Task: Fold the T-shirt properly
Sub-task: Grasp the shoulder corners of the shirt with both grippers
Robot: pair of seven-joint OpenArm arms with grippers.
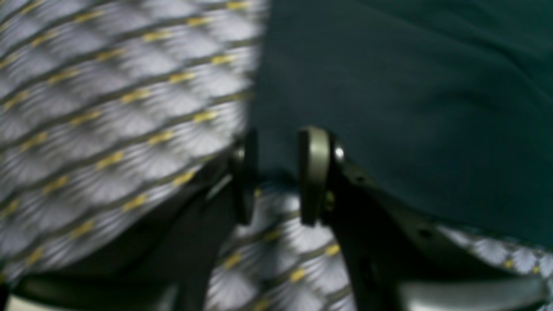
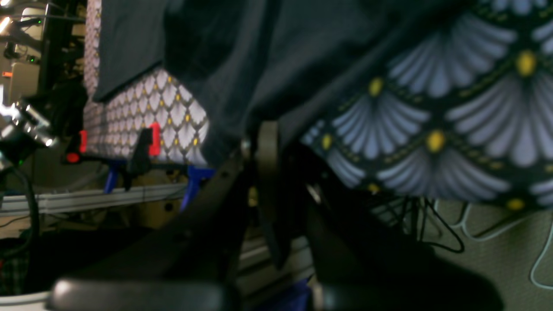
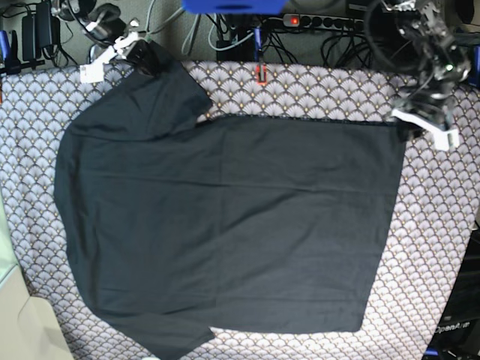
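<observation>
The dark T-shirt [image 3: 225, 225] lies spread flat across the scallop-patterned tablecloth [image 3: 442, 225], collar end to the left. At the far left, my right gripper [image 3: 142, 56] is shut on the far sleeve. The right wrist view shows that dark cloth [image 2: 237, 52] bunched and lifted at the right gripper [image 2: 270, 147]. My left gripper [image 3: 405, 124] sits at the shirt's far right hem corner. In the left wrist view the left gripper [image 1: 278, 172] has its jaws apart. The corner of the T-shirt [image 1: 410, 86] lies in and just beyond the gap.
A red clamp [image 3: 261, 73] holds the tablecloth at the table's far edge, and red and blue clamps [image 2: 154, 138] show in the right wrist view. Cables and a power strip [image 3: 315, 21] lie behind the table. A pale surface [image 3: 22, 322] borders the near left.
</observation>
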